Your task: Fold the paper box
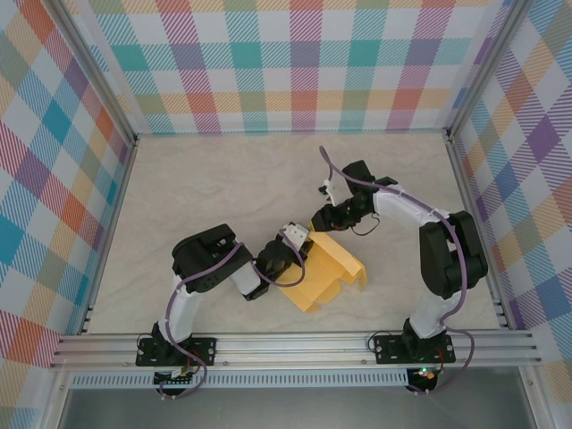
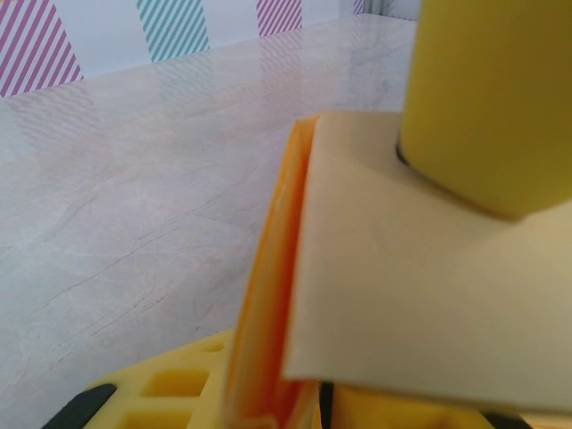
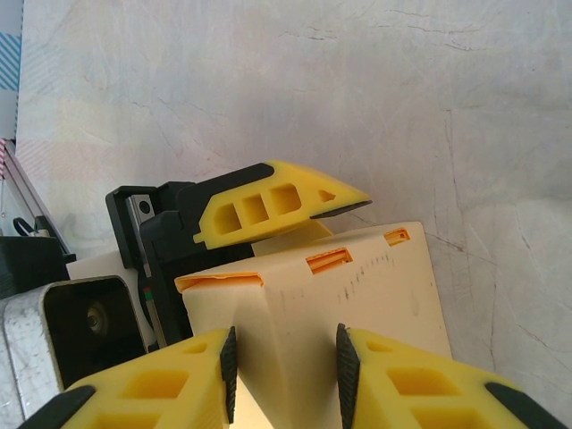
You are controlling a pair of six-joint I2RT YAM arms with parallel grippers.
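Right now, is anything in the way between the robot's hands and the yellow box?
No, nothing visible. The right gripper pinches the paper box, and the left gripper has the card's edge between its fingers.

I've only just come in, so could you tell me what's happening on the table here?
Both arms are working on the paper box, a yellow-orange card piece partly folded up near the middle of the table. The right tool is closed on one raised section of it, a finger on each side. The left tool has a card panel between its fingers, with one finger resting on it; whether it is clamping cannot be told. The box is not yet fully folded.
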